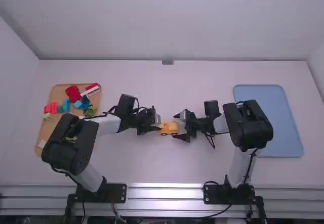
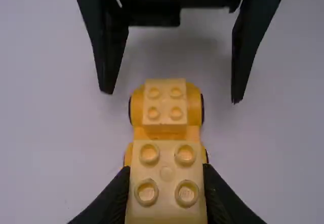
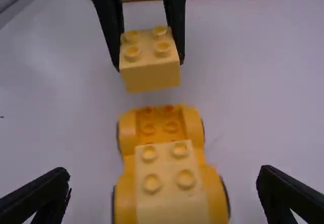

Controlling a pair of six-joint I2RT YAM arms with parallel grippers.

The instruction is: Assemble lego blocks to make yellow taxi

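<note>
My left gripper (image 1: 155,126) is at the left end of the yellow car base (image 1: 171,128) in the middle of the table. In the left wrist view, my left gripper (image 2: 166,183) is shut on a pale yellow block (image 2: 167,155). The right wrist view shows that block (image 3: 150,75) held above the studs at the far end of the car base (image 3: 127,133), apart from it. Another pale yellow block (image 3: 167,171) sits on the base's near end. My right gripper (image 1: 180,126) stands open at the base's right end; in its own view the right gripper (image 3: 164,191) has its fingers wide on either side.
At the left is a wooden tray (image 1: 46,129) holding red, blue, green and white blocks, partly behind the left arm. A blue tray (image 1: 283,133) lies at the right, partly behind the right arm. The two grippers face each other closely across the car base.
</note>
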